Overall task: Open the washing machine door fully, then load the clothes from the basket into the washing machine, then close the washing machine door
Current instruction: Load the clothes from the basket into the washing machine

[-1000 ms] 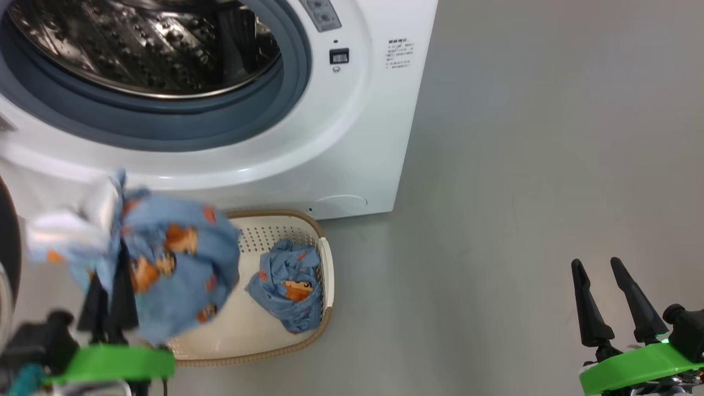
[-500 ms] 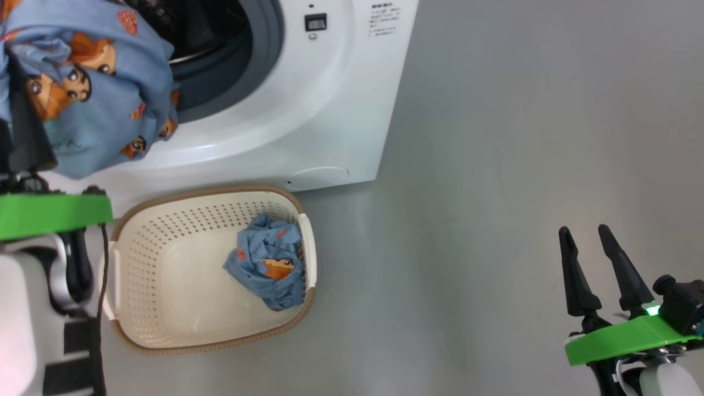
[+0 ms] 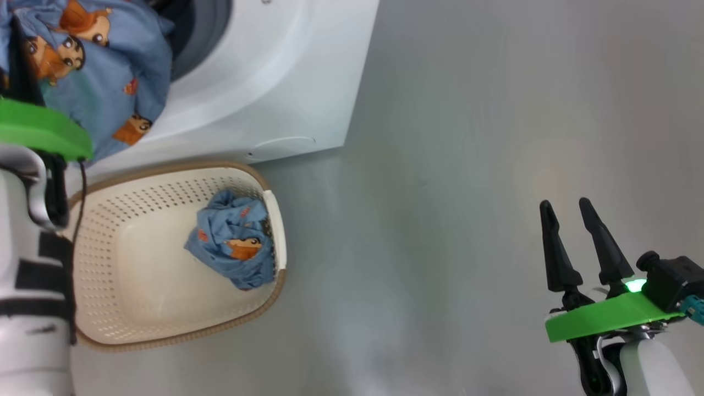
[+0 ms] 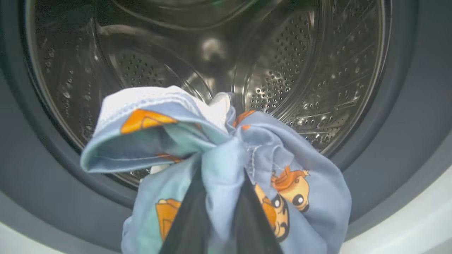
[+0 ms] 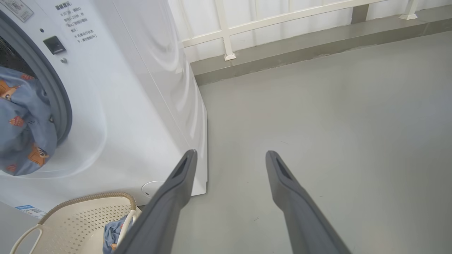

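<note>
The washing machine [image 3: 264, 82] fills the 11 o'clock corner of my head view, and through my left wrist camera its steel drum [image 4: 282, 70] gapes straight ahead, ringed by the grey-blue gasket [image 4: 406, 141]. Below it, at 8 o'clock, the basket [image 3: 137, 286] sits on the floor [image 3: 467, 165] just beside the machine's base. A second ago the first bundle [image 4: 293, 183] hung over that basket; now it is carried forward to the drum's mouth, its lower folds draped across the gasket at 6 o'clock (my head has also swung, so the basket's slide across the picture is only the camera). I judge that the carry is nearly finished: what is left is to push deeper and let go, so the cloth lands in the drum and not on the lip. The second bundle [image 3: 234, 247] lies in the basket at its 3 o'clock side, waiting its turn. My left tool [image 4: 222, 183] is pinched nearly closed on the first bundle. My right tool [image 3: 564, 202], at 4 o'clock over bare floor, has its fingers spread wide with nothing between them.
</note>
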`<state>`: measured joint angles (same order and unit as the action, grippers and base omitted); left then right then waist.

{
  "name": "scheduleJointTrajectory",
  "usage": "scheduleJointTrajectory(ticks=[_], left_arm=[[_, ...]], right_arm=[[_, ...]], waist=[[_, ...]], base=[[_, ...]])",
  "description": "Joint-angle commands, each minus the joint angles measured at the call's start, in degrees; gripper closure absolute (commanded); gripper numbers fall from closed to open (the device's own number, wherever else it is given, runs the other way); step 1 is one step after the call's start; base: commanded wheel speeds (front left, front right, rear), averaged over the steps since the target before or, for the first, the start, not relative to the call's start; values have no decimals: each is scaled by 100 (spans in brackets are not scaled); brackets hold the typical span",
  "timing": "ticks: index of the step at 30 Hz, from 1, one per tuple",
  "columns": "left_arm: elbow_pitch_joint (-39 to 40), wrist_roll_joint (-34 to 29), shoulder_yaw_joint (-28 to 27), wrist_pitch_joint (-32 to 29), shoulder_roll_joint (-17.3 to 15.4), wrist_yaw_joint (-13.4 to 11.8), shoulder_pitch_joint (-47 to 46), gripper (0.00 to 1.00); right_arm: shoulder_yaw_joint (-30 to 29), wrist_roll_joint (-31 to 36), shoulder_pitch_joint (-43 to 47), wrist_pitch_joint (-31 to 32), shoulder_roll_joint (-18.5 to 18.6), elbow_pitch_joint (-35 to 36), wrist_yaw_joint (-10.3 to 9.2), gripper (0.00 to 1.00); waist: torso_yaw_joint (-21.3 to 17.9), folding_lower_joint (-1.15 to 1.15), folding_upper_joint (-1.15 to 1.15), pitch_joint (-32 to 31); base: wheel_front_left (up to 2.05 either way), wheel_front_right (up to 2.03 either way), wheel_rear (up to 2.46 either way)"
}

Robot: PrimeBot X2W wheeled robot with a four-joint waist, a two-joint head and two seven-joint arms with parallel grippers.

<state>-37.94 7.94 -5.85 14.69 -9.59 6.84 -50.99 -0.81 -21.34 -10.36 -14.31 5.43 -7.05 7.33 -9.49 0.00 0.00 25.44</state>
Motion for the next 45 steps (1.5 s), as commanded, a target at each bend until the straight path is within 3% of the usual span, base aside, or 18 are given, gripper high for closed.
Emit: scheduleJointTrajectory(ticks=[1, 8, 13, 25, 26, 28, 29, 45], left_arm=[[-184, -60, -57, 25, -327, 21, -265, 100], [-1569, -95, 135, 16, -635, 40, -1252, 100], [-2068, -152, 222, 24, -852, 39, -1842, 100], [-140, -253, 26, 29, -961, -96, -2222, 100], [-106, -254, 6, 29, -940, -97, -2179, 88], [-70, -309, 1, 29, -929, -111, -2095, 41], [-121, -312, -19, 30, -922, -122, -2046, 0], [-451, -323, -212, 30, -811, -147, -1828, 0]], right_arm=[[154, -49, -77, -69, 1, 137, 16, 0], [323, -77, -217, -69, -95, 129, 16, 0], [422, -102, -319, -69, -153, 134, 16, 0], [425, -135, -474, -69, -226, 166, 16, 0], [426, -133, -482, -69, -229, 165, 16, 0], [435, -131, -499, -69, -235, 161, 16, 0], [443, -132, -510, -69, -238, 159, 16, 0], [424, -114, -576, -69, -251, 173, 16, 0]], waist=[[-183, 0, 0, 203], [-405, 0, 0, 445], [-548, 0, 0, 604], [-622, 0, 0, 869], [-614, 0, 0, 875], [-601, 0, 0, 893], [-599, 0, 0, 900], [-518, 0, 0, 965]], base=[[0, 0, 0], [0, 0, 0], [0, 0, 0], [0, 0, 0], [0, 0, 0], [0, 0, 0], [0, 0, 0], [0, 0, 0]])
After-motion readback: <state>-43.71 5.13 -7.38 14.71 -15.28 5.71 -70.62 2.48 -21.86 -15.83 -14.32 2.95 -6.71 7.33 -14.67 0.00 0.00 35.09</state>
